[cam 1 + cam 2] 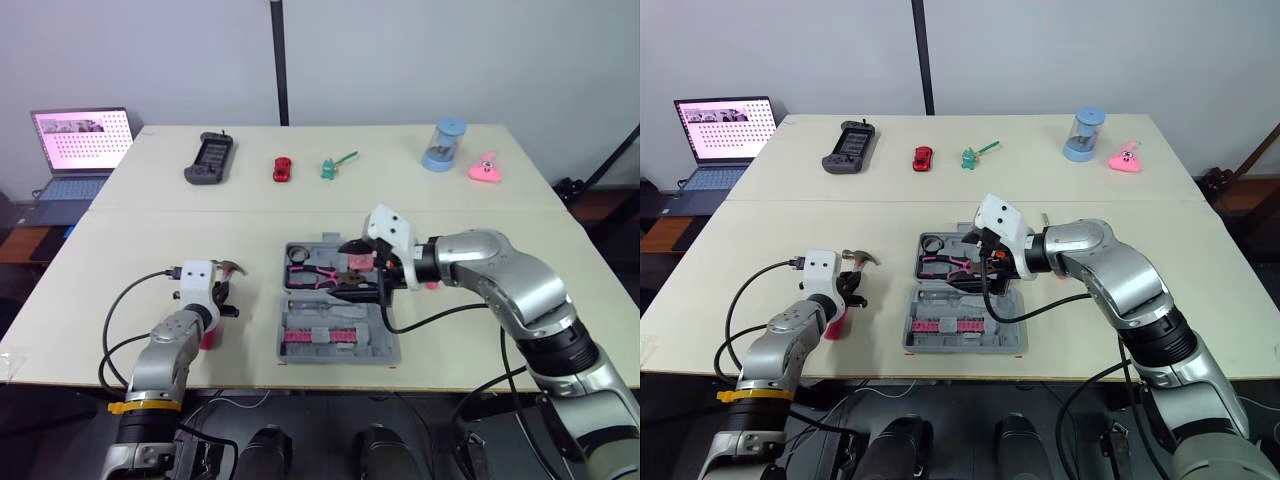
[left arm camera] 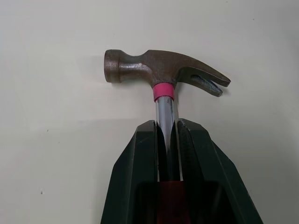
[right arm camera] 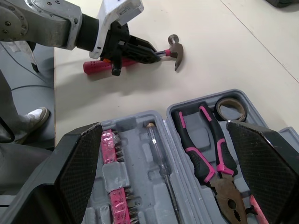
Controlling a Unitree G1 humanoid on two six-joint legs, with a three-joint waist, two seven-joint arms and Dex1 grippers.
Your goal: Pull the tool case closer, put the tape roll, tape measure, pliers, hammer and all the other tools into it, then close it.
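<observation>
Along the far side of the table (image 1: 180, 235) stand a black game controller (image 1: 209, 158), a red toy car (image 1: 282, 169), a green toy (image 1: 335, 165), a blue container (image 1: 443, 145) and a pink toy (image 1: 485, 168), all well apart from the work, and an open laptop (image 1: 80, 145) sits off the table's left corner. The grey tool case (image 1: 335, 320) lies open and flat near the front edge, with the tape roll (image 3: 231, 108), pink-handled pliers (image 3: 210, 158), a screwdriver (image 3: 161, 158) and rows of pink bits (image 3: 114, 186) already in its moulded slots. The right gripper (image 1: 345, 268) hangs over the case's far half, fingers spread wide. Left of the case, the left gripper (image 2: 167, 128) is pinched on the steel shaft of the hammer (image 2: 163, 74), just below the pink collar (brown claw head pointing away from the robot, red grip trailing toward the front edge). Bare tabletop separates hammer and case, and more lies right of the case.
</observation>
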